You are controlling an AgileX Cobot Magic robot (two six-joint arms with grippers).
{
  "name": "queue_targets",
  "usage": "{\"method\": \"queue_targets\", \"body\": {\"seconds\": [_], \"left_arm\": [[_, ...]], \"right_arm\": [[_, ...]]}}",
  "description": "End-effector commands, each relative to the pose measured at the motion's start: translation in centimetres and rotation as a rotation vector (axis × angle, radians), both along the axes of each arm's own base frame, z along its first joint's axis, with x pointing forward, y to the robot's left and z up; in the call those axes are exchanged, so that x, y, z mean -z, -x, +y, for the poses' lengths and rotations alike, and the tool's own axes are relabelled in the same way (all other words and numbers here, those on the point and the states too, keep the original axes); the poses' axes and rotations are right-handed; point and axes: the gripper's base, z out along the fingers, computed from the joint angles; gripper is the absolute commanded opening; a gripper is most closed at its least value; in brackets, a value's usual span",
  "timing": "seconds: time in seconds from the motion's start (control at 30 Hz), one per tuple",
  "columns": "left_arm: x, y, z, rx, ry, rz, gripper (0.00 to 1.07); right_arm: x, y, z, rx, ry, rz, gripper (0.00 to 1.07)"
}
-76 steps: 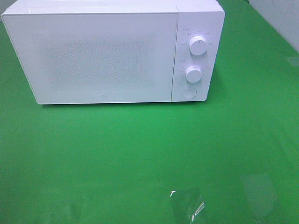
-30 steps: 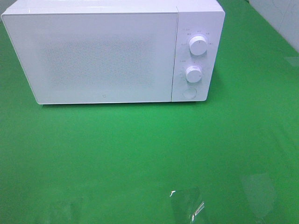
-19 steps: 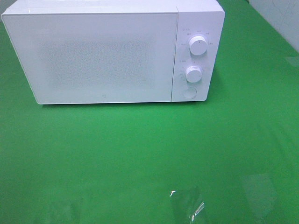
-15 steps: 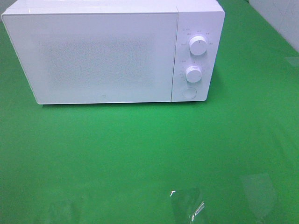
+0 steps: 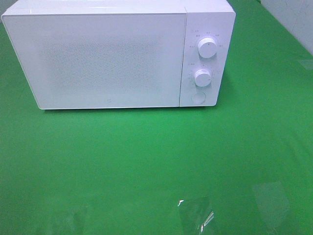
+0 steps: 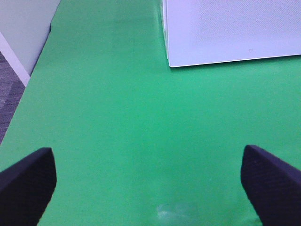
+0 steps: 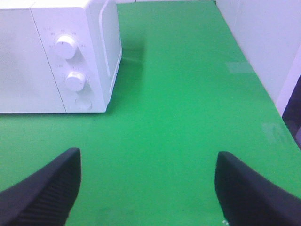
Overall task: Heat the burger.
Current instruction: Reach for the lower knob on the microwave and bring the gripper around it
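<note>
My left gripper (image 6: 149, 182) is spread wide. Its two dark, textured fingers (image 6: 28, 186) sit at opposite edges of the left wrist view, with only bare green table cover (image 6: 141, 122) between them, so it holds nothing. My right gripper (image 7: 148, 187) is also parted wide and has nothing between its fingers (image 7: 44, 190). Both hang above the cover and touch nothing. Neither gripper appears in the high view.

I cannot tell where the burger is, as none of my three views shows it.

The white microwave (image 5: 107, 58) stands on the far part of the table with its door (image 5: 102, 61) closed flush against the body. The control panel is on the right side of its front. It has an upper knob (image 5: 208, 48), a lower knob (image 5: 202, 77) just beneath, and a round button (image 5: 197, 98) at the bottom. My left wrist camera sees the lower left corner of the door. My right wrist camera sees the panel and the microwave's right side wall. Both grippers are well apart from the appliance.

Near the front edge of the table, a glossy clear patch (image 5: 195, 215) catches the light. A white wall (image 7: 263, 42) borders the table on my right, and grey flooring (image 6: 7, 94) shows past the table edge on my left.
</note>
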Motion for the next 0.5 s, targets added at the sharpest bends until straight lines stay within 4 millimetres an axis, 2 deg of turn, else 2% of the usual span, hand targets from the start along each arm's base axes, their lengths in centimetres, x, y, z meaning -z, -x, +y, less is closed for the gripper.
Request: {"method": "queue_targets", "body": {"seconds": [0.03,0.2,0.5], "left_arm": [[0.0,0.3,-0.1,0.0,0.005,-0.036,1.01],[0.0,0.3,-0.1,0.0,0.005,-0.036,1.0],[0.0,0.3,-0.1,0.0,0.005,-0.036,1.0]], "right_arm": [[-1.0,-0.7,0.1,-0.005,0.007,-0.064,0.75],[-1.1,-2.4,0.3,-0.013,0.022,-0.126,0.75],[0.3,-5.6,0.8,-0.039,0.032,-0.159,0.75]]}}
